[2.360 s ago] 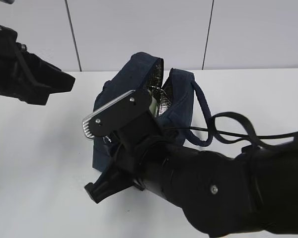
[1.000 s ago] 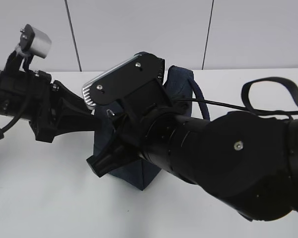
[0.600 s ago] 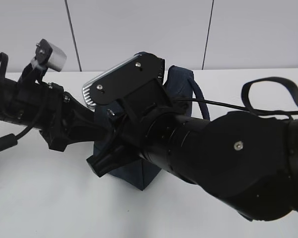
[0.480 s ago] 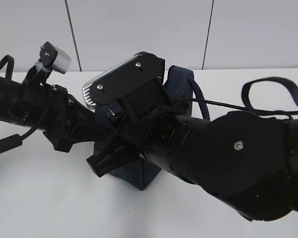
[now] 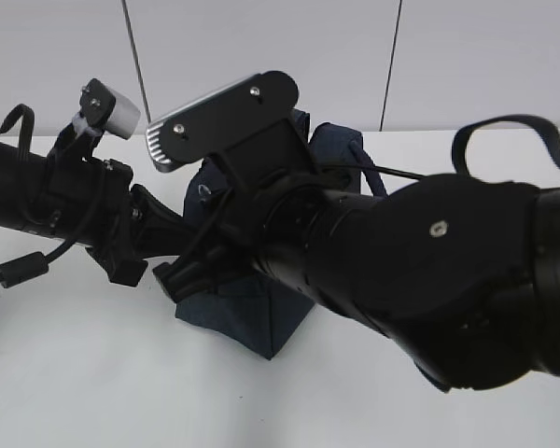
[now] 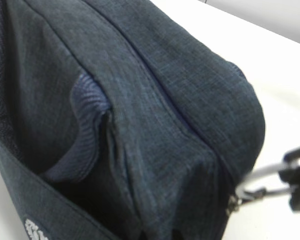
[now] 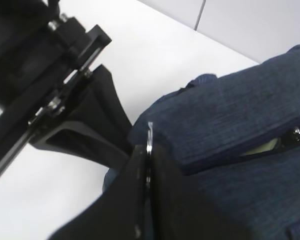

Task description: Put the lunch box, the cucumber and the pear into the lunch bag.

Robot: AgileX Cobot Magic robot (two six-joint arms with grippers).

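Robot arms crowd the exterior view: the black left arm (image 5: 47, 201), topped by a small silver-grey camera block (image 5: 107, 101), is stretched from the left edge towards the middle of the white table (image 5: 75, 373). Its gripper is hidden there behind the other arm, but it is closed. The dark navy fabric lunch bag (image 5: 252, 313) is stood near the middle of the table, towards its far edge, and is largely covered by both arms; only its top, upper left side, lower corner and part of its looped handle (image 5: 369, 173) are seen. In the left wrist view the bag's metal ring pull (image 6: 262, 180) is seen held at the right edge. The bulky black right arm (image 5: 420, 271) is reached across from the right, and its gripper (image 7: 148, 160) is pressed closed on the thin ring pull.
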